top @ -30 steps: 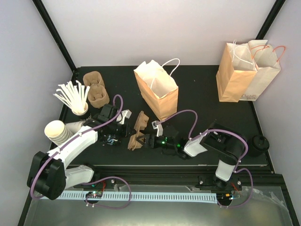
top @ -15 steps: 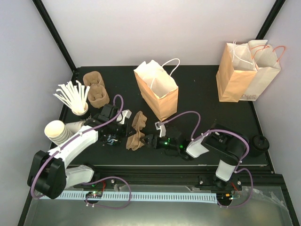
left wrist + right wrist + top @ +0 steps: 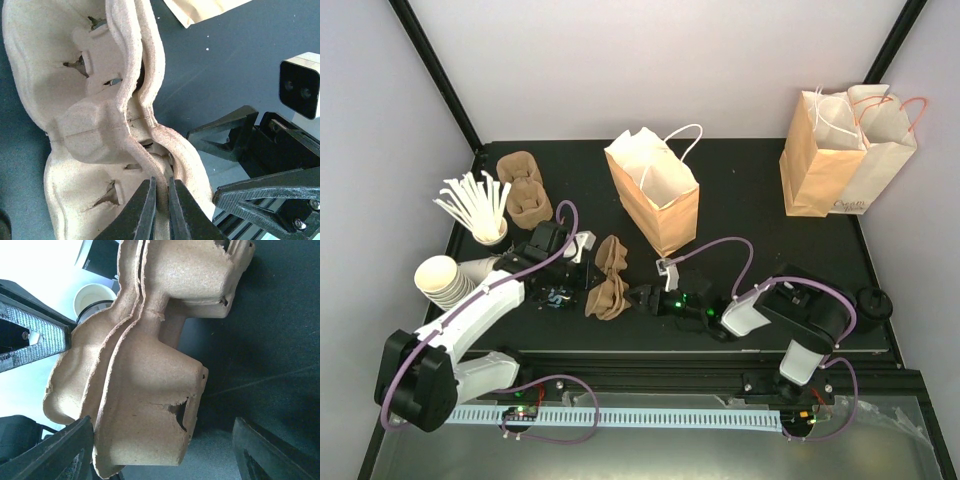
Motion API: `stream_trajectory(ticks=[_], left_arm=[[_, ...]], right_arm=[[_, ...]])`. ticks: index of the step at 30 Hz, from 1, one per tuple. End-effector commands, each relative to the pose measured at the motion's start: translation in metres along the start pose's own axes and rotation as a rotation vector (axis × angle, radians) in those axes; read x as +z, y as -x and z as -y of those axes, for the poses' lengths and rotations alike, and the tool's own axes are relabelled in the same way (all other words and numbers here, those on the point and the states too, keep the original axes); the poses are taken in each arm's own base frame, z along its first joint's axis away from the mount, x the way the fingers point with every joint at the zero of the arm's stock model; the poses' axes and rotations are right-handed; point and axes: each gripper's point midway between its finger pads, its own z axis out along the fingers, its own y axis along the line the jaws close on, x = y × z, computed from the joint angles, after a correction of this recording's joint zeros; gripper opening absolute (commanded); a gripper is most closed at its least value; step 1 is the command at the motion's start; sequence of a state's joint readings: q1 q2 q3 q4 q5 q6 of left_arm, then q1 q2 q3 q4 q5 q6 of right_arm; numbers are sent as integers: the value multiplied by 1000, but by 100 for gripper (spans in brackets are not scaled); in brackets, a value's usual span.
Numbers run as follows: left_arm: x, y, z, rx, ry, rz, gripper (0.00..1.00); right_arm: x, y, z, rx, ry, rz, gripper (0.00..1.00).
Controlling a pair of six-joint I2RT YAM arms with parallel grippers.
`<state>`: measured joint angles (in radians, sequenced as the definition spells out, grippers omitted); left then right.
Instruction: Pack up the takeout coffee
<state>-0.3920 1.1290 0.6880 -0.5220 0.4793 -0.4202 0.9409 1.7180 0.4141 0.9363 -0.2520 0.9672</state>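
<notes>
Over the table, left tool clamps a pulp carrier rim; right tool gapes wide beside it.

a matte black table fills the middle of the overhead view. at 12 o'clock behind it stands a plain pale back wall with a faint lilac cast. the left wall at 9 o'clock and the right wall at 3 o'clock share that colour. a black left strut slants up at 11 o'clock and a black right strut at 1 o'clock. at 6 o'clock a black rail borders the table's near edge, then a white slotted strip, then a grey metal sheet. the light is soft and even, the shadows faint.
</notes>
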Motion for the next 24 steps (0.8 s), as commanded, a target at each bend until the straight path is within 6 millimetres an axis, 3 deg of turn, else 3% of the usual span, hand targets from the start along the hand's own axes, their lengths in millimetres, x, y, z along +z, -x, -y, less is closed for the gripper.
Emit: stream_trajectory(ticks=[1, 19, 24], left_arm=[[-12, 13, 3, 28, 28, 46, 11], [-38, 26, 15, 74, 57, 85, 10], [-38, 24, 15, 75, 58, 76, 11]], right_arm=[[-7, -9, 26, -5, -104, -20, 77], [-9, -9, 34, -12, -147, -22, 77], [-8, -9, 34, -15, -146, -22, 77]])
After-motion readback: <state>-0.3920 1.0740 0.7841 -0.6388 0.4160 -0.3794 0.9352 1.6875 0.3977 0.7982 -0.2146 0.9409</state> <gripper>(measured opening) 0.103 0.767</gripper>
